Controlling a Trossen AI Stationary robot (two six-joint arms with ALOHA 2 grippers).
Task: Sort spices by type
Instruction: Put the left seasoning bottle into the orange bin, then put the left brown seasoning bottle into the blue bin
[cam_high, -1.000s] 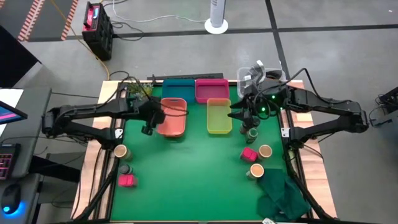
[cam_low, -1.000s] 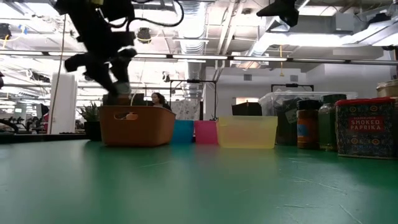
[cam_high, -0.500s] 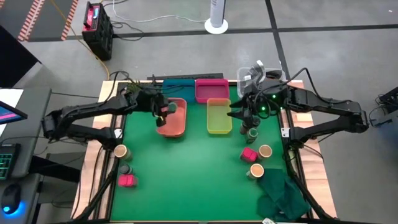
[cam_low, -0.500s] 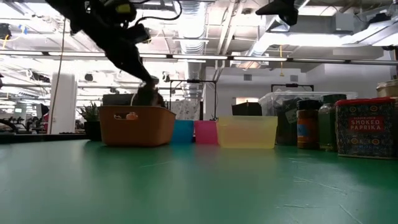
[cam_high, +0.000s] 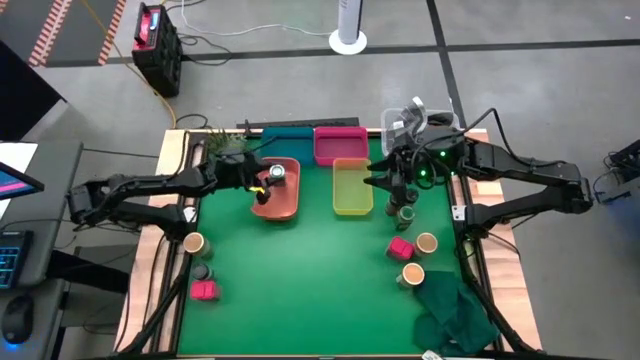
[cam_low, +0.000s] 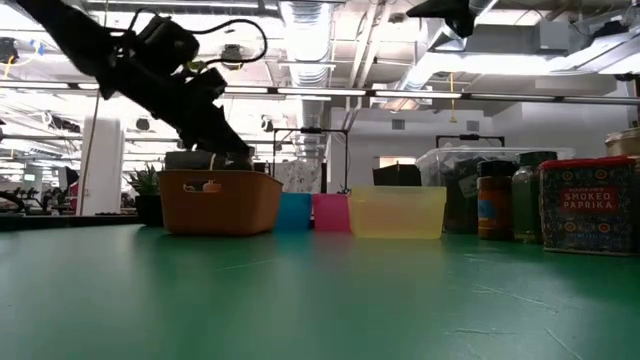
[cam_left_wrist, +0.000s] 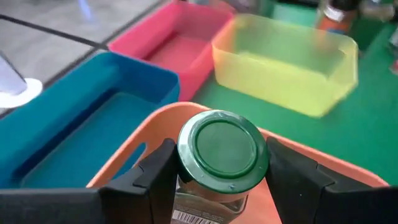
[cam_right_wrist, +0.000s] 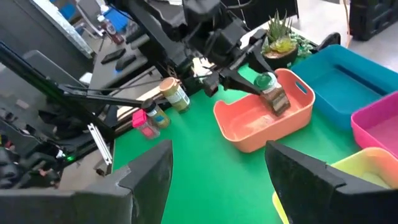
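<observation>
Spice jar with a round green lid (cam_left_wrist: 222, 149) sits clamped between the left gripper (cam_left_wrist: 217, 180)'s two dark fingers, which press against its sides just under the lid. The jar is clear-walled with a printed label and barcode, and its lid is flat-topped with a ridged green rim. It hangs tilted over the orange tray (cam_left_wrist: 323, 186), directly below the fingers, most likely so it can be released there as the place for this type of spice. The tray is smooth moulded plastic with rounded corners and a slotted handle. Beyond the fingers stand three more plastic trays of the same shape: a teal tray (cam_left_wrist: 93, 118), a pink tray (cam_left_wrist: 180, 43) and a translucent yellow tray (cam_left_wrist: 292, 62).

On the green surface (cam_high: 310, 290), well apart from the left fingers, wait a tan-topped jar (cam_high: 193, 243) and a magenta-pink box (cam_high: 204, 290). The right gripper (cam_high: 392, 183) hovers beside the yellow tray, fingers spread wide and holding nothing, with more unsorted spices (cam_high: 412, 250) near it, probably its next pick.
</observation>
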